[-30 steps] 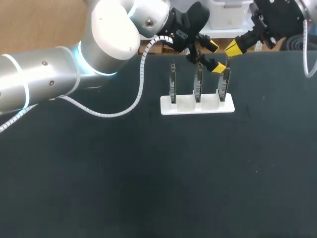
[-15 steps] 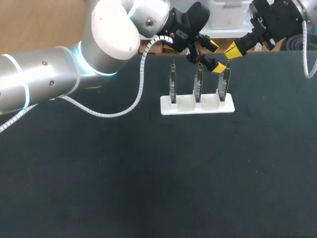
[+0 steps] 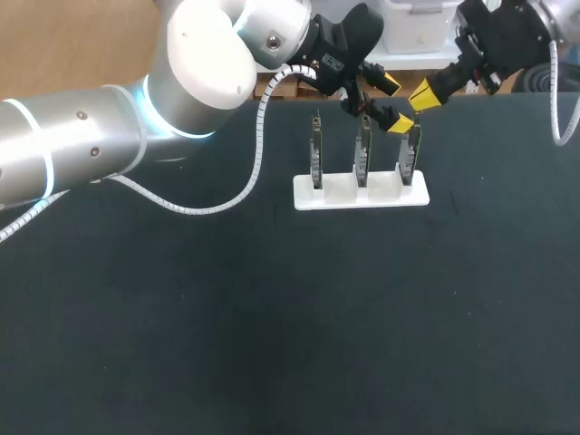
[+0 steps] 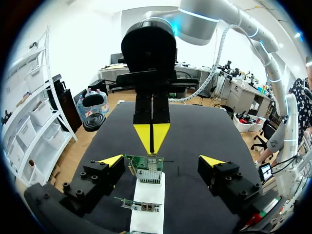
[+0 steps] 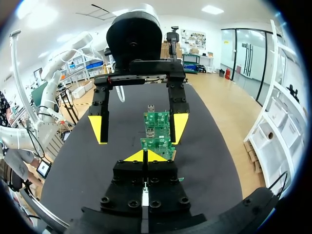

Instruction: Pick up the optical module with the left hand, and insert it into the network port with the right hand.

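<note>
1. My head camera looks down on the table (image 3: pixel 272 317) from behind.
2. My wrist cameras, close over the white rack (image 4: pixel 155 191), face each other across it.
3. All three share that rack.

No text, label, number or sign is legible in any view. Fine markings on the green circuit boards (image 5: pixel 157 129) in the white stand (image 3: pixel 361 192) are too small to read.
</note>
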Controlling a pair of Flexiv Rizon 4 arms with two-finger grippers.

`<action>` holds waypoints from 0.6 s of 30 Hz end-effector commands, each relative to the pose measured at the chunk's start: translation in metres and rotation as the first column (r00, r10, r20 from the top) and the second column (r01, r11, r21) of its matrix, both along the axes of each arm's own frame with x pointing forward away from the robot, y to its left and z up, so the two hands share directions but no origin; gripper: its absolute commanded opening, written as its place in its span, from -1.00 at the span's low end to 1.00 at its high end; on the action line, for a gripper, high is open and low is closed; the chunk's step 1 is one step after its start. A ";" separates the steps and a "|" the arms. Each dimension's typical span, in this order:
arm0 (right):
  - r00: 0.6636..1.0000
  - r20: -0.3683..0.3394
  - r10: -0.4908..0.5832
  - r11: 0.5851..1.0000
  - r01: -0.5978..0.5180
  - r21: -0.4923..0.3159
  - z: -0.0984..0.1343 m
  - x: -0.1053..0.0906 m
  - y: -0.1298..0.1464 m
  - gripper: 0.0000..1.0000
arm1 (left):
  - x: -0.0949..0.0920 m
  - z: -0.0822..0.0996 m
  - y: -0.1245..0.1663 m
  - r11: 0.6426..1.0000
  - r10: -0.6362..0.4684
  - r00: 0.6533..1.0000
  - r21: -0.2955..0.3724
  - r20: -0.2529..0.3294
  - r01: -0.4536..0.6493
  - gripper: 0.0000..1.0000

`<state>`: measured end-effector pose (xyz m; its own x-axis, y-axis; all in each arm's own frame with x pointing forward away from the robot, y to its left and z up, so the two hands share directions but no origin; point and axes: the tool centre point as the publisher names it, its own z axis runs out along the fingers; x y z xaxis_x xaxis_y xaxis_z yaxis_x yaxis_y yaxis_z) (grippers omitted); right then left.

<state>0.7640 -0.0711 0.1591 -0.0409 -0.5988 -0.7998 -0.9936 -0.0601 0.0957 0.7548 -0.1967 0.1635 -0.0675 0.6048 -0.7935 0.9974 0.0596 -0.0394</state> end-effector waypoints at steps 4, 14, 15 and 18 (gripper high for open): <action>1.000 0.024 -0.001 1.000 0.001 0.002 0.009 0.003 -0.001 -1.00 | 0.002 0.001 -0.001 1.000 -0.002 1.000 0.006 -0.004 0.002 1.00; 1.000 0.024 -0.011 1.000 0.011 -0.002 0.009 0.003 -0.004 -1.00 | 0.002 0.001 -0.001 1.000 -0.002 1.000 0.006 -0.004 0.002 1.00; 1.000 0.023 -0.010 1.000 0.010 -0.003 0.008 0.003 -0.004 -1.00 | 0.002 0.001 -0.001 1.000 -0.002 1.000 0.006 -0.004 0.002 1.00; 1.000 0.014 -0.009 1.000 0.009 -0.003 0.005 0.004 -0.004 -1.00 | 0.002 0.001 -0.001 1.000 -0.002 1.000 0.006 -0.004 0.002 1.00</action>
<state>0.7676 -0.0756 0.1661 -0.0332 -0.6027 -0.7973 -0.9953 -0.0526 0.0812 0.7548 -0.1967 0.1635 -0.0675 0.6048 -0.7935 0.9974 0.0596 -0.0394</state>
